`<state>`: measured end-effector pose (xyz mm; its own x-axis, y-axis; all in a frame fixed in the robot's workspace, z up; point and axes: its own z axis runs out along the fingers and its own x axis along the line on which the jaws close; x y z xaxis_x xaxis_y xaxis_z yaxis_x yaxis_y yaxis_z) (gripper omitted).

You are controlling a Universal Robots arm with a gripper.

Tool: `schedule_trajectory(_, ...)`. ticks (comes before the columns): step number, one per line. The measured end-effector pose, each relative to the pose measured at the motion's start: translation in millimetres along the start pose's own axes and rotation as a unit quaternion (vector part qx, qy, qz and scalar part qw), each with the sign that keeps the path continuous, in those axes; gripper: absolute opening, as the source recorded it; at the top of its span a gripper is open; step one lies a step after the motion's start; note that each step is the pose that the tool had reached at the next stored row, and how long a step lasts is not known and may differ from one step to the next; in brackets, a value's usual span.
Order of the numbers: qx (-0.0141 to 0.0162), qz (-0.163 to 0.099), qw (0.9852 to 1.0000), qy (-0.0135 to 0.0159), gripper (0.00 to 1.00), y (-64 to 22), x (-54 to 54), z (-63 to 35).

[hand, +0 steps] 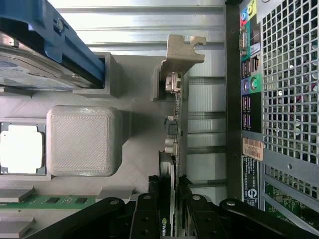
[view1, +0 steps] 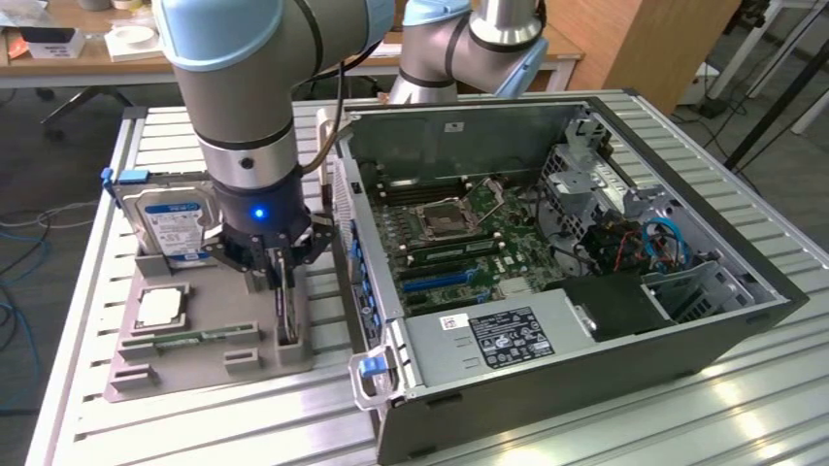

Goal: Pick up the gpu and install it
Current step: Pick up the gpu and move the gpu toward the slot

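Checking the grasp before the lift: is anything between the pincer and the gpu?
Nothing visible. The pincer is closed on the gpu, gripping its two faces directly, while the card stands on edge in the gray holder beside the open computer case.

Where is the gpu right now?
The gpu stands on edge in the grey tray at the exterior view's left, between the memory stick and the computer case, with the gripper closed on it.

gpu [hand: 173,124] standing on edge in gray holder [hand: 139,94]
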<state>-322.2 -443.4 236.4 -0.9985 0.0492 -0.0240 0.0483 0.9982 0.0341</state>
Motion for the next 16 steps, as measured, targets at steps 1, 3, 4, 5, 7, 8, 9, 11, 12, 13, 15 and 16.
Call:
schedule_trajectory(1, 0.0000, 0.000, 1.0000, -0.0001, 0.26, 0.0, -0.1, 0.0)
schedule_trajectory(3, -0.0001, 0.000, 1.0000, -0.0001, 0.26, 0.1, -0.4, -0.2)
schedule_trajectory(4, -0.0002, 0.000, 1.0000, -0.0002, 0.26, 0.1, -0.5, -0.4)
schedule_trajectory(5, -0.0003, 0.000, 1.0000, -0.0003, 0.26, 0.2, -0.6, -0.7)
schedule_trajectory(7, 0.0000, 0.000, 1.0000, 0.0000, 0.26, 0.1, -0.6, -2.0)
schedule_trajectory(8, -0.0001, 0.000, 1.0000, -0.0001, 0.26, 0.1, -0.6, -2.6)
schedule_trajectory(9, 0.0000, 0.000, 1.0000, 0.0000, 0.26, 0.1, -0.6, -3.4)
schedule_trajectory(11, 0.0000, 0.000, 1.0000, 0.0000, 0.26, 0.2, -0.7, -4.9)
schedule_trajectory(12, 0.0000, 0.000, 1.0000, 0.0000, 0.26, 0.2, -0.7, -5.7)
schedule_trajectory(13, 0.0000, 0.000, 1.0000, 0.0000, 0.26, 0.3, -0.7, -6.8)
schedule_trajectory(15, 0.0000, 0.000, 1.0000, 0.0000, 0.26, 0.3, -0.8, -9.3)
schedule_trajectory(16, 0.0000, 0.000, 1.0000, 0.0000, 0.26, 0.4, -0.8, -10.8)
